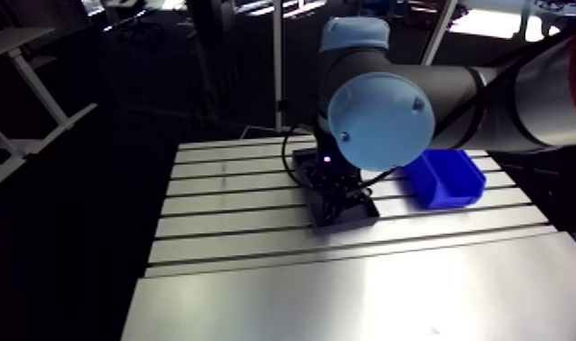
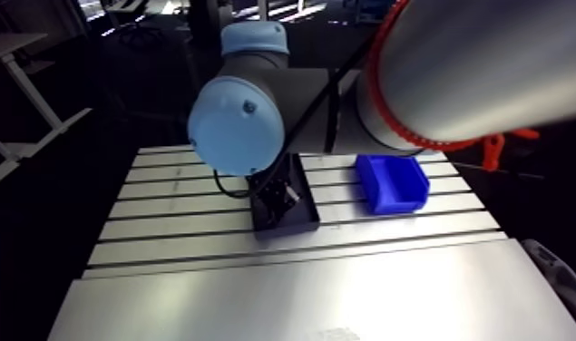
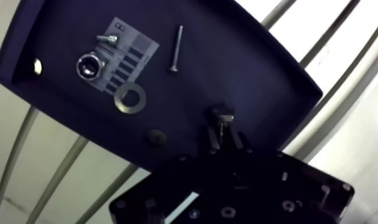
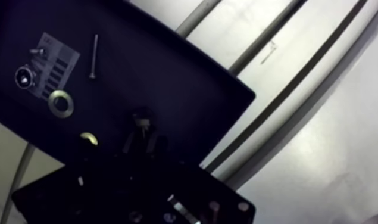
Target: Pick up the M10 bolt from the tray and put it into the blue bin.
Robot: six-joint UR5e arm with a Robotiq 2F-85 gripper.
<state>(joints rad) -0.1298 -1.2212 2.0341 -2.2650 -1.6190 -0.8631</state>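
Over the dark tray (image 3: 250,71), the gripper (image 3: 223,130) has its fingers nearly together, apparently clamped on the M10 bolt (image 3: 222,112). The bolt's head shows just past their tips.

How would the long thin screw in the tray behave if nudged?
The long thin screw looks like rigid metal, so probably stiff. Lying flat on the tray floor, its round shank would likely roll, curving around its wider head.
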